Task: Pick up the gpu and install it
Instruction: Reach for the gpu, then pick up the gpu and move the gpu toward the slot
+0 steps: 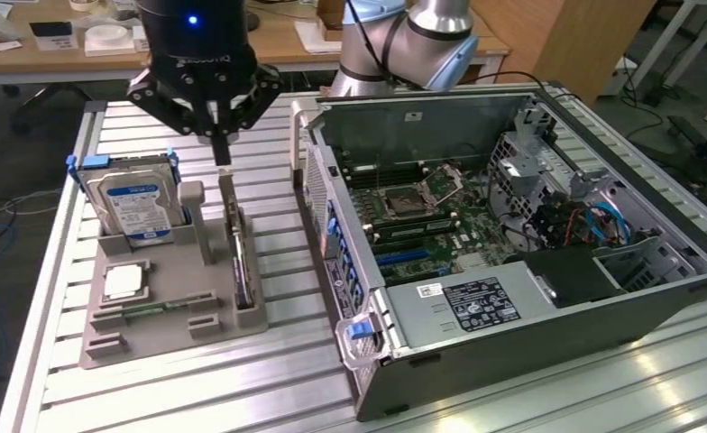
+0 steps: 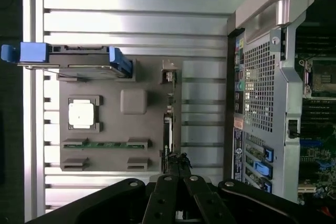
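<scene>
The gpu (image 1: pixel 241 257) stands on edge in a slot of the grey holder (image 1: pixel 167 311) on the slatted metal table. It is a thin dark card, and in the wrist view the gpu (image 2: pixel 168 124) is edge-on. My gripper (image 1: pixel 223 159) hangs just above the card with its fingers together and nothing between them. The wrist view has the gripper (image 2: pixel 177 162) at the near end of the card. The open computer case (image 1: pixel 510 244) lies at the exterior view's right with its motherboard (image 1: pixel 420 212) exposed.
On the holder a silver hard drive (image 1: pixel 134 203) with blue brackets stands upright, beside a processor chip (image 1: pixel 125 282) and a green memory stick (image 2: pixel 105 144). The case wall (image 2: pixel 262 77) rises close beside the holder. Desks and cables lie beyond the table.
</scene>
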{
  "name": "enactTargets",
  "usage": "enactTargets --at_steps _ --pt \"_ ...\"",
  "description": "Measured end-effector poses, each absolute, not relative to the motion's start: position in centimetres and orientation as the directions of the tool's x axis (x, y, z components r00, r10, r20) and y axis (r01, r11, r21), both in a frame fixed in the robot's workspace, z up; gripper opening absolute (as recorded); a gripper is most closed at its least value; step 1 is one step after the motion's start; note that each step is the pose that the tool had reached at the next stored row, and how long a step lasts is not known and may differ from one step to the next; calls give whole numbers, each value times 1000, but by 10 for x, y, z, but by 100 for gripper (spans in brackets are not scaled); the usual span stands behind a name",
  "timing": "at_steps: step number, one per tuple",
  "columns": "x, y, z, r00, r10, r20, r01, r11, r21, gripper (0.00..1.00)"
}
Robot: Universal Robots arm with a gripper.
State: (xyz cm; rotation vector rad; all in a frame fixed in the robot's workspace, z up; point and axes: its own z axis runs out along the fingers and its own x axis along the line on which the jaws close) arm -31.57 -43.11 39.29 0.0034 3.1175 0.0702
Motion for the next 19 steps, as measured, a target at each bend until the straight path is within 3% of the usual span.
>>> enactTargets --at_steps 17,19 --pt "-319 -431 393 -1000 3 -23 2 999 45 11" --pt "-319 -431 393 -1000 3 -23 2 999 45 17"
